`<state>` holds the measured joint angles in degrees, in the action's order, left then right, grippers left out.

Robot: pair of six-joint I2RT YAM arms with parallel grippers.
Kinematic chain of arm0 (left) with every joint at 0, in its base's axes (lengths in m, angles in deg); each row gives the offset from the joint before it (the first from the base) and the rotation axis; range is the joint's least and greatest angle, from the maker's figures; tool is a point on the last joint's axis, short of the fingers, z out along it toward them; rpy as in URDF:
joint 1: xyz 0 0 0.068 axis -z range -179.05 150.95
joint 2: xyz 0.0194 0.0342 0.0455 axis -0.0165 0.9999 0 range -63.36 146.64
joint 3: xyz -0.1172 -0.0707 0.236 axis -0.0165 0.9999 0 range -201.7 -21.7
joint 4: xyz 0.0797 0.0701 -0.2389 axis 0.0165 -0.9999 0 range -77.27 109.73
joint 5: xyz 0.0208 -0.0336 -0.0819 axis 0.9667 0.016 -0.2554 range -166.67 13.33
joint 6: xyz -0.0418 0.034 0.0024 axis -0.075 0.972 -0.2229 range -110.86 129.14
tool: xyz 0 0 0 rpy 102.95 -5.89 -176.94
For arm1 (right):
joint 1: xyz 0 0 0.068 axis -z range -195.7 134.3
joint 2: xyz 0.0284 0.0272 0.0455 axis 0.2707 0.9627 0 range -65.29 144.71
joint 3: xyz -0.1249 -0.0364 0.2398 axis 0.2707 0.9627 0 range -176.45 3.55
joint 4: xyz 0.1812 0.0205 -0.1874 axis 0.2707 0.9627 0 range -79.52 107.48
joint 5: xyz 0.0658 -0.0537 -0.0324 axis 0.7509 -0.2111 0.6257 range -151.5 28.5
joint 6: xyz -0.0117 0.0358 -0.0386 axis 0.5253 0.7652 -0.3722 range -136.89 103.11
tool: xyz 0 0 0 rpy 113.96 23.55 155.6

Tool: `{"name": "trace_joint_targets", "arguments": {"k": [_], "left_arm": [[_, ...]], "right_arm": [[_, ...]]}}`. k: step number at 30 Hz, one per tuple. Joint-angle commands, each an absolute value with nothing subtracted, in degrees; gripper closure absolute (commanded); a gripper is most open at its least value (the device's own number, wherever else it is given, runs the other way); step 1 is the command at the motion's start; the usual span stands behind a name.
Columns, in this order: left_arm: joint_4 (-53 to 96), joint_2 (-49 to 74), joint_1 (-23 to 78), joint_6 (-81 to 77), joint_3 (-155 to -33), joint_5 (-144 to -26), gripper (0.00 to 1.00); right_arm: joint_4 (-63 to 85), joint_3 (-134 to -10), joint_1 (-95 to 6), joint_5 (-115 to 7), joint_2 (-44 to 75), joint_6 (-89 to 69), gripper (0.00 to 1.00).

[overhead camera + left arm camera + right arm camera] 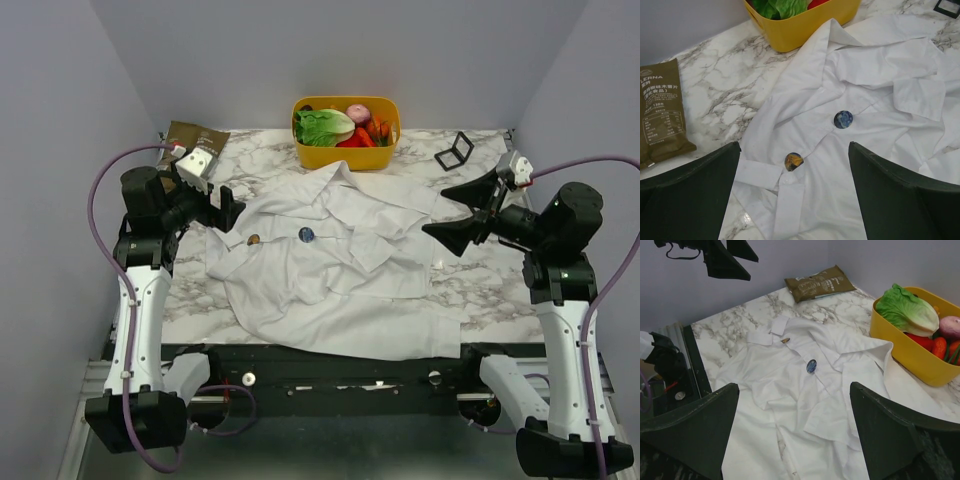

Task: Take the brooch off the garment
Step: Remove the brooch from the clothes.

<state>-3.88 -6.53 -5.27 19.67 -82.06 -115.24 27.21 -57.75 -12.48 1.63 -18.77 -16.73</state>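
A blue brooch (307,234) and a brown brooch (254,240) sit on the white shirt (340,280), nearest the left gripper (228,215). That one and the right gripper (437,211) both hover with jaws wide apart.

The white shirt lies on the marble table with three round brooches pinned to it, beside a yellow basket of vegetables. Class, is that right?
No: the white shirt carries two round brooches, not three: a blue brooch and an orange-brown brooch, as the left wrist view shows. It does lie on the marble table beside the yellow basket of vegetables.

text | olive packet (662,112) | "LERNA", cut at edge | Chinese print below illegible
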Motion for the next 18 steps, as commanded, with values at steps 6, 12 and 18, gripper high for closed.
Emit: {"name": "trace_joint_targets", "arguments": {"k": [6, 12, 18], "left_arm": [[-1.45, -5.62, -6.08, 19.43, -80.50, -115.79, 0.01], [-2.32, -2.73, -6.17, 19.51, -80.85, -113.94, 0.01], [-6.10, 3.25, -4.24, 20.31, -84.10, -108.69, 0.01]], "right_arm": [[24.63, -54.02, -12.10, 6.09, -17.31, -24.10, 0.00], [22.17, -52.79, -12.19, 1.00, -17.39, -22.96, 0.00], [21.29, -52.00, -12.10, -0.85, -17.30, -22.87, 0.00]]}}
